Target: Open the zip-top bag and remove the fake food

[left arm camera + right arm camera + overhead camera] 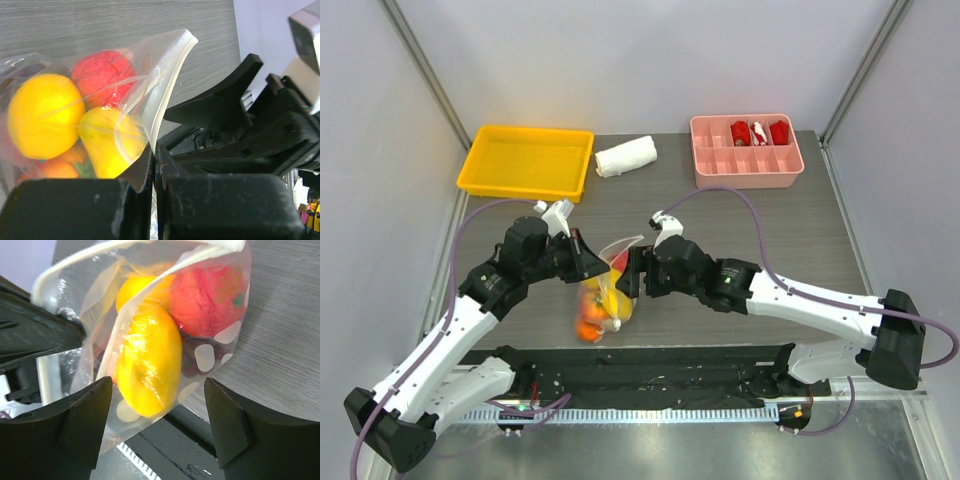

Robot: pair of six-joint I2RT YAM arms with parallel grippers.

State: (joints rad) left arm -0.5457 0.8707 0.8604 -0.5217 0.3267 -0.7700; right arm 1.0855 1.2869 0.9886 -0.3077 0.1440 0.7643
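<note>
The clear dotted zip-top bag (608, 292) hangs above the table between the two arms, full of fake food: yellow, red and orange fruits (592, 322). My left gripper (603, 262) is shut on the bag's upper edge (167, 70); the left wrist view shows a round yellow fruit (42, 120), a red one (102, 70) and a long yellow one (105, 142) through the plastic. My right gripper (632, 276) is open just right of the bag, its fingers (82, 425) either side of a long yellow fruit (147, 360) and a red one (210, 295) inside the bag (220, 347).
A yellow tray (525, 162) stands at the back left, a rolled white cloth (625, 157) beside it, and a pink divided tray (745, 150) holding red items at the back right. A black mat strip (640, 385) runs along the near table edge.
</note>
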